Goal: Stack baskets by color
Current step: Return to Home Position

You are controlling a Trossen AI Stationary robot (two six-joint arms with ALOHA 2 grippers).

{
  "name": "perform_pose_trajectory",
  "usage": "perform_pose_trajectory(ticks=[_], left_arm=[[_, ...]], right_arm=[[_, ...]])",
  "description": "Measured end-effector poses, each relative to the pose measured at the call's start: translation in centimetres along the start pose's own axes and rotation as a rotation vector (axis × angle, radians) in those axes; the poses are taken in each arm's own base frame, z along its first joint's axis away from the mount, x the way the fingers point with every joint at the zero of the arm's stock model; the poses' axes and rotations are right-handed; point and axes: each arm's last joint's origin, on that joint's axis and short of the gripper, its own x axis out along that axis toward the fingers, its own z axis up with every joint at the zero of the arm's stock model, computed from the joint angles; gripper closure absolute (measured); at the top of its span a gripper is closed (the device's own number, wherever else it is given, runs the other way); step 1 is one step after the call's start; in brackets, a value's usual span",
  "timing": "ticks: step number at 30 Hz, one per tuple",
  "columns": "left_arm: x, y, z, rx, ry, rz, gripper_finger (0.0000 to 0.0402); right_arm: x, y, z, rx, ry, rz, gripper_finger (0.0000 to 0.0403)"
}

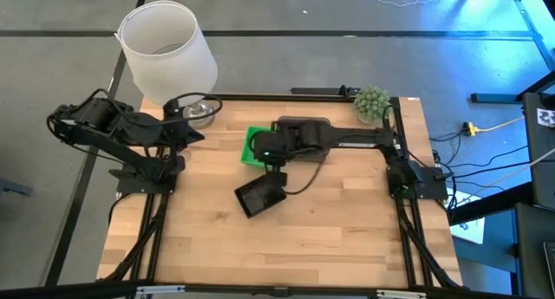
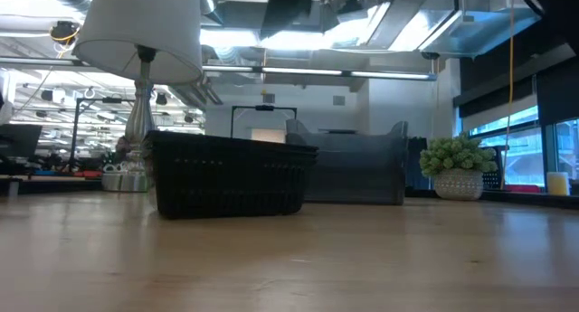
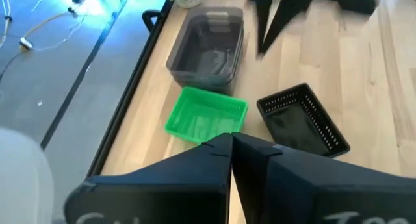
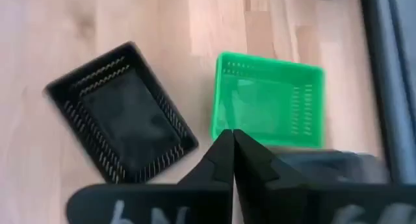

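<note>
High view first: the left arm (image 1: 121, 130) is folded at the table's (image 1: 329, 238) left edge beside the lamp (image 1: 165, 43), and the right arm (image 1: 347, 141) reaches out over the middle. The green basket (image 1: 253, 147) sits mid-table toward the far side, with the black basket (image 1: 260, 197) just nearer.

Low view: the black one is in front, the grey basket (image 2: 353, 163) is behind it to the right, and the plant (image 2: 457, 167) is far right.

Left wrist view: the left tool (image 3: 231, 146) is clenched and empty. Three colours sit in three separate piles.

Right wrist view: the right tool (image 4: 232, 143) is pinched closed on nothing, looking down on black and green.

I'd call the sorting finished, so this is the go-home step. Next, the right arm needs to lift and fold back to its base, clear of the piles.
</note>
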Motion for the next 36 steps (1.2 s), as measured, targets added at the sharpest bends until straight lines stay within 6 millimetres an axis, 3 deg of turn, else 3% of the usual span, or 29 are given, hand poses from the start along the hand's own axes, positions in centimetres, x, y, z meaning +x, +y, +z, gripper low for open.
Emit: perform_pose_trajectory(ticks=[3, 10, 16, 21, 26, 31, 36], left_arm=[[-0.7, 0.4, -0.6, -0.028, 0.01, -0.003, 0.0401], [-2.1, 0.8, -2.4, -0.064, -0.013, -0.067, 0.0401], [-2.4, 1.4, -5.0, -0.102, -0.037, -0.072, 0.0401], [-2.0, 1.9, -7.5, -0.15, -0.092, -0.105, 0.0401], [-1.8, 2.5, -9.9, -0.196, -0.191, -0.155, 0.0401], [-2.1, 3.4, -11.7, -0.22, -0.327, -0.207, 0.0401], [-2.4, 4.2, -13.4, -0.251, -0.482, -0.267, 0.0401]], right_arm=[[-3.7, -0.2, -0.3, -0.017, -0.034, -0.039, 0.0401], [-12.7, -1.4, -3.7, 0.082, -0.1, -0.093, 0.0401], [-20.5, -1.7, -7.7, 0.133, -0.202, -0.117, 0.0402], [-24.7, -1.6, -12.0, 0.22, -0.275, -0.179, 0.0402], [-25.6, -1.5, -16.9, 0.328, -0.329, -0.237, 0.0403], [-24.3, -1.4, -21.4, 0.424, -0.408, -0.193, 0.0403], [-22.5, -1.2, -24.9, 0.413, -0.508, -0.095, 0.0403]])
